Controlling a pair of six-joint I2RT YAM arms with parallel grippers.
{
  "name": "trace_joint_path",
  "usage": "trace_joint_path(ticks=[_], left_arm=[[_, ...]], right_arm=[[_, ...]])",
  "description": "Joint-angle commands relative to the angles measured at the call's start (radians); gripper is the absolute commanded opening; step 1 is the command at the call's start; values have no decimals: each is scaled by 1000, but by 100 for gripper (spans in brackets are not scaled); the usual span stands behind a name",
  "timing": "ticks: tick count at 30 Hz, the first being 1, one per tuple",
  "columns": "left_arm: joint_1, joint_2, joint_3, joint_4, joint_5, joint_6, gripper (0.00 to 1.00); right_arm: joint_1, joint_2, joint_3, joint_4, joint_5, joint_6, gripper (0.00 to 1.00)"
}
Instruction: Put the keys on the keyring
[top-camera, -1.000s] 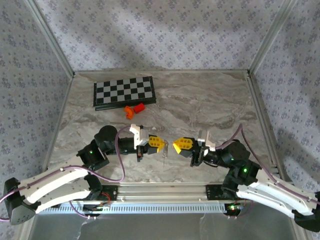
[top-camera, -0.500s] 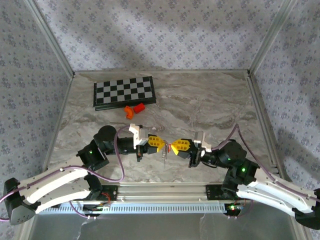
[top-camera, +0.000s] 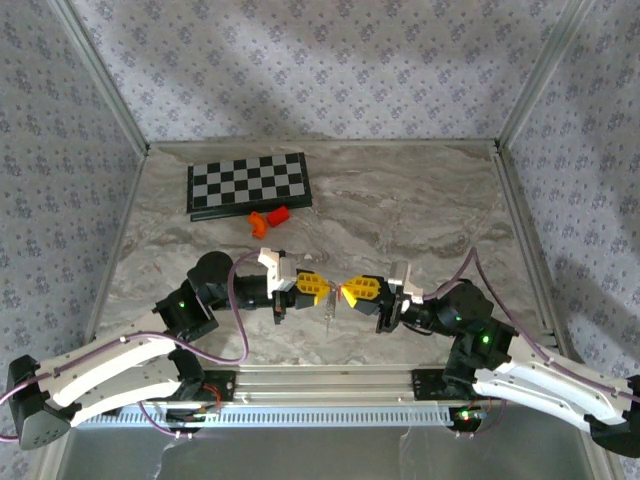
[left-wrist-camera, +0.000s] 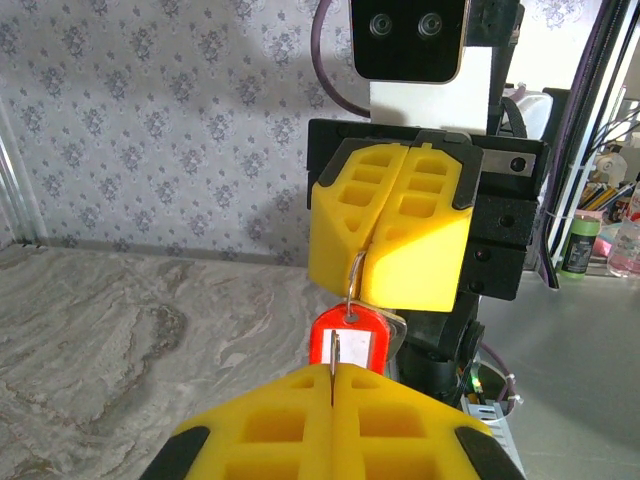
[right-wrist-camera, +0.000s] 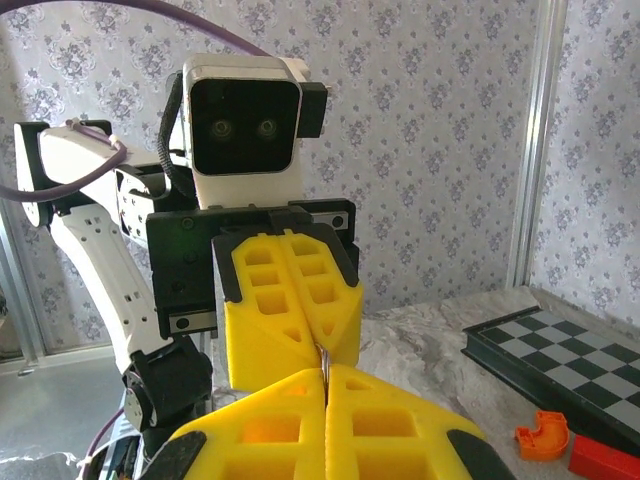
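Left gripper (top-camera: 322, 288): fingers closed on the keys' ring, the silver keys hanging just past the tips, above the table (top-camera: 420, 210). Right gripper (top-camera: 347, 291): closed, almost tip to tip with the left gripper. The keyring's silver wire (right-wrist-camera: 322, 356) lies in its seam, the red tag hanging below.

Left gripper (left-wrist-camera: 332, 378): yellow moulded plastic fingers, matt, with hollow cells. Right gripper (left-wrist-camera: 372, 288): same yellow matt plastic, in black plastic mount.
Small red oblong plastic tag (left-wrist-camera: 350, 345): glossy, with white paper-like insert.
Thin silver wire ring (left-wrist-camera: 354, 278): bare shiny metal.
Tabletop (top-camera: 420, 200): smooth, grey marble pattern, slight sheen.
Black-and-white chequered board (top-camera: 248, 183): smooth, half glossy.
Orange block (right-wrist-camera: 543, 436), red block (right-wrist-camera: 605, 458): smooth plastic.
Walls (top-camera: 300, 60): matt, flower print; paper or cloth, cannot tell.
Corner posts (top-camera: 530, 80): pale metal.
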Motion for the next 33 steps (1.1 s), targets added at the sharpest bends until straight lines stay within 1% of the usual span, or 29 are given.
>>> trace_joint_path(ticks=[1, 15, 33], left_arm=[[-6, -17, 26, 70, 15, -10, 0], [-7, -24, 22, 68, 11, -12, 0], [-7, -30, 28, 53, -2, -6, 0]], right_arm=[[7, -2, 0, 34, 19, -21, 0], [7, 35, 5, 46, 21, -26, 0], [7, 24, -5, 77, 13, -24, 0]])
